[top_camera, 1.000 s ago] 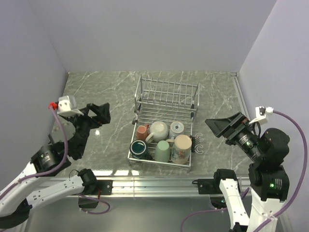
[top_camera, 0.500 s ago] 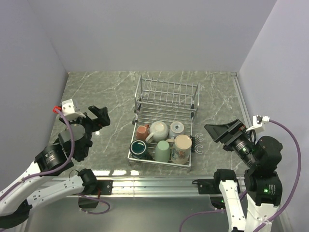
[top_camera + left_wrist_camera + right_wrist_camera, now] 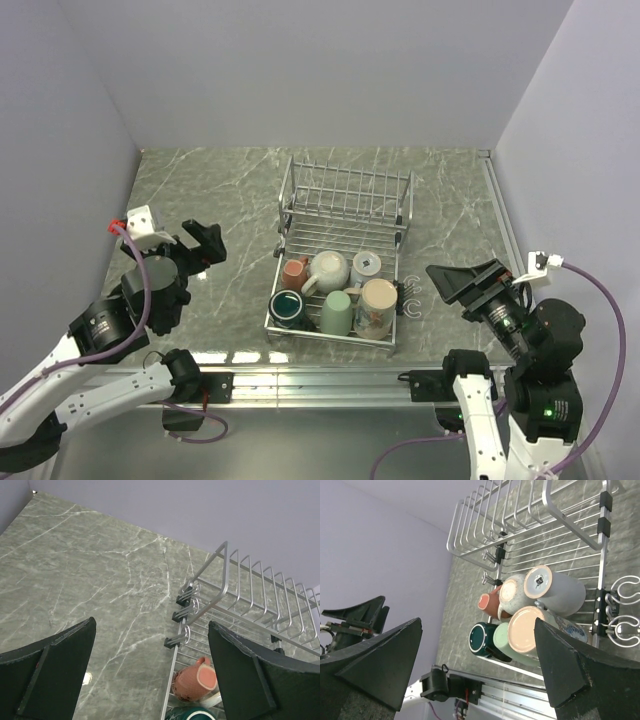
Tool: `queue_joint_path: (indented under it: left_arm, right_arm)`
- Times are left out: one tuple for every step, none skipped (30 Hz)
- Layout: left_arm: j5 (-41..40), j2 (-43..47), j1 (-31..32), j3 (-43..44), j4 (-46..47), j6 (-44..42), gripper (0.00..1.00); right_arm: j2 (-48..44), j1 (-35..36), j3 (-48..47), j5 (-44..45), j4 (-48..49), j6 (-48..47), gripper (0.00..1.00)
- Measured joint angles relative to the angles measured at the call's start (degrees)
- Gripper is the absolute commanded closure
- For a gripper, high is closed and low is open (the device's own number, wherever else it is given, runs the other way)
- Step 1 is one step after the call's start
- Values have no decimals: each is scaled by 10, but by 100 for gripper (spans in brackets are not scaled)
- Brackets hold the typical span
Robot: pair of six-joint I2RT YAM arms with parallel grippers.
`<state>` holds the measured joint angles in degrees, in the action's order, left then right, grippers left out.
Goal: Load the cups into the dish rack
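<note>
My left gripper and right gripper both gape wide, empty, flanking dish rack; six cups lie inside its base.

I have the dish rack at the middle of the table, upright slots toward the far edge; six cups sit clustered in its near half.

My left claw and right claw are black, the rack silver, mugs salmon, cream, blue, teal, green, tan; tabletop white-veined grey-green.
</note>
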<state>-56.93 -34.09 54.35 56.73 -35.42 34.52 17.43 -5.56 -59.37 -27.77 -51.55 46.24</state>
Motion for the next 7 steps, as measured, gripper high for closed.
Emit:
queue_joint_path:
  left_arm:
    - [0, -1, 0, 1, 0, 0, 1]
    - [0, -3, 0, 2, 0, 0, 1]
    - [0, -4, 0, 3, 0, 0, 1]
    - [-1, -5, 0, 3, 0, 0, 1]
    - [-2, -7, 0, 3, 0, 0, 1]
    - [-3, -9, 0, 3, 0, -2, 1]
    - [-4, -10, 0, 3, 0, -5, 1]
  right_arm:
    - [-4, 0, 2, 2, 0, 2, 0]
    - [-8, 0, 3, 3, -2, 2, 0]
    - [-11, 0, 4, 3, -2, 2, 0]
    - [-14, 0, 7, 3, -1, 2, 0]
    - [-18, 0, 10, 1, 1, 2, 0]
    - [-21, 0, 14, -1, 2, 1, 0]
    - [-22, 0, 14, 0, -1, 1, 0]
